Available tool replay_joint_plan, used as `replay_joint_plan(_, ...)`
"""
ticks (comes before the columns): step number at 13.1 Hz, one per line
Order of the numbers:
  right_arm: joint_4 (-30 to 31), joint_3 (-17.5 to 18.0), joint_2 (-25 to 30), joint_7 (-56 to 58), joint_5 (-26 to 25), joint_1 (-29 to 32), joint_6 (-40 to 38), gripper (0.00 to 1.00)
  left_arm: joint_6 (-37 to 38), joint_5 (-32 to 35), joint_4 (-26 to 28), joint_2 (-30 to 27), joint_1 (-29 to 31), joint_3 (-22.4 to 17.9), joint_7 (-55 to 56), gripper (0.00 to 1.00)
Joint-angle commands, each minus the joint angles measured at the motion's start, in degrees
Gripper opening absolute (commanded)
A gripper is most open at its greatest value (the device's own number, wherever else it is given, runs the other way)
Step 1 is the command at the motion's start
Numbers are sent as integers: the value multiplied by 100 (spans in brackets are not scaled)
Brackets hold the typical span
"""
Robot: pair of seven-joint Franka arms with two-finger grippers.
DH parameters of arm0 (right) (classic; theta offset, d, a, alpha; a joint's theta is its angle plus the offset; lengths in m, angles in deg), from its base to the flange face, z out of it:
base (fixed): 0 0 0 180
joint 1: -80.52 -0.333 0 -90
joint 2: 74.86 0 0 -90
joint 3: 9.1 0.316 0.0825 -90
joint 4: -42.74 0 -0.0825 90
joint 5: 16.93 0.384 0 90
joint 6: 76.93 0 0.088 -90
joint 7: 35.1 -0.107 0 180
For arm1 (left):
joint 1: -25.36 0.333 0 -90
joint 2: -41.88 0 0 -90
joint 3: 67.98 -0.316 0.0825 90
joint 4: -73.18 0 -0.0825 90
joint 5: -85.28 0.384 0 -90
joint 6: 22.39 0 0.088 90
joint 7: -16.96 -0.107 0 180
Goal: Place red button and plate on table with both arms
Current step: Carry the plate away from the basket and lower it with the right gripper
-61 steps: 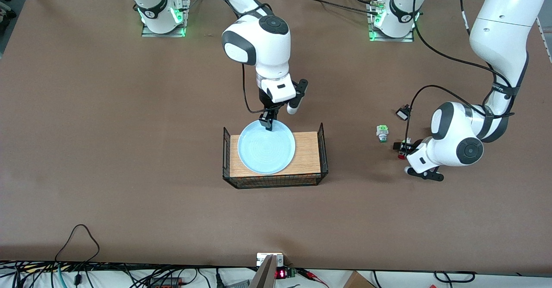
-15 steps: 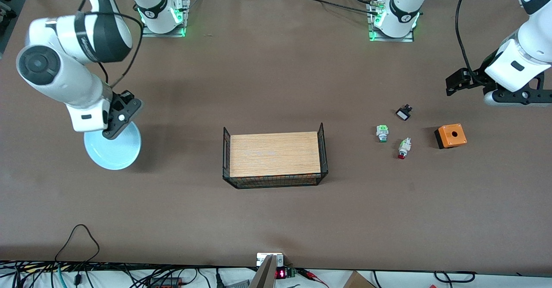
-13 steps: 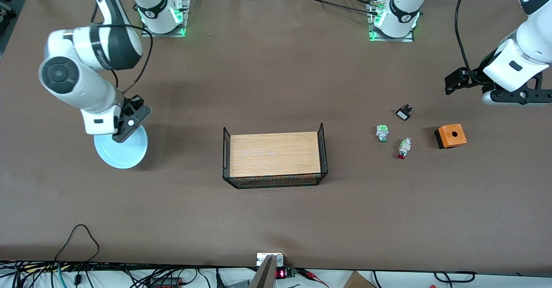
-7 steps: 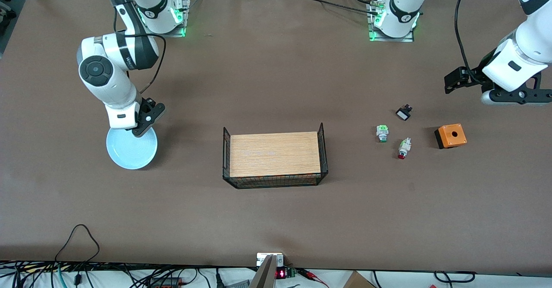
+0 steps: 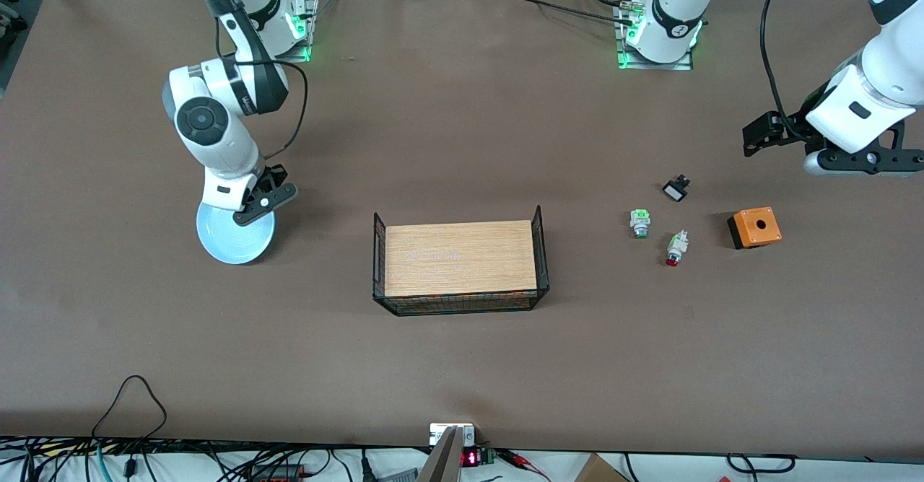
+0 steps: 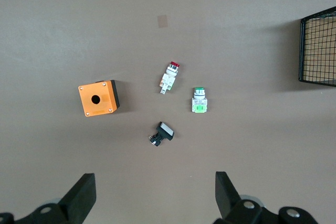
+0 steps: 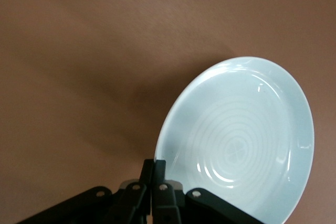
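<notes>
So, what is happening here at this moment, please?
The right gripper is shut on the rim of the plate and holds it over the table toward the right arm's end. The red button already lies on the table, beside a green button and an orange box. The left gripper is open and hangs above them. The wooden board with wire sides is bare.

In the front view the right hand (image 5: 249, 211) covers the plate's (image 5: 234, 240) rim where its fingers meet, and the right wrist view cuts off those fingers' (image 7: 152, 174) bases. The left hand's (image 6: 152, 200) finger bases are cropped too. The wire-sided board (image 6: 318, 45) is half out of frame. Markings on the red button (image 6: 169, 76) under that hand are too small to read.
</notes>
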Motion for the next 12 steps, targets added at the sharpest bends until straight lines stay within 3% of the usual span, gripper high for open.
replay_joint_plan(1, -14, 11, -291, -1106, -461, -31, 45, 0, 76, -96, -24, -31, -51, -38, 39, 100)
replay_joint_plan(8, -313, 11, -598, -2997, -515, -488, -369, 0, 76, -87, -32, -31, -60, -38, 48, 100)
replay_joint_plan(12, -313, 2, -739, -3253, -620, -445, -255, 3, 85, -87, -103, -5, -60, -38, 48, 100)
